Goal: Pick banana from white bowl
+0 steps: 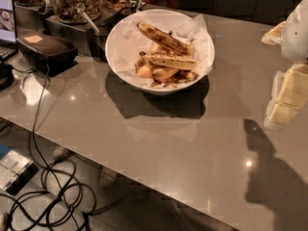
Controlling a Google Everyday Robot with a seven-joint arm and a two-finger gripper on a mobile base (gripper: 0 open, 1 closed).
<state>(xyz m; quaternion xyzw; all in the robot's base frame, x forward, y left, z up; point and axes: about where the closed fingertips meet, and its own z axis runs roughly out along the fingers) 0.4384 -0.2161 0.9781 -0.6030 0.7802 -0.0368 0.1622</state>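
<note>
The white bowl (126, 57) stands on the grey table, lined with crumpled white paper. Two brown-spotted bananas lie in it: one (165, 38) runs diagonally at the back, the other (171, 60) lies across the middle. Pieces of orange-coloured fruit sit under them. My gripper (285, 96) hangs at the right edge of the view, cream-coloured, well to the right of the bowl and above the table. It holds nothing that I can see. Its shadow falls on the table below it.
Glass jars of nuts (72, 1) stand at the back left on a dark stand. A black device (45, 49) with a cable sits left of the bowl, a screen (6, 13) beyond it. Cables (53, 191) lie on the floor past the table's front edge.
</note>
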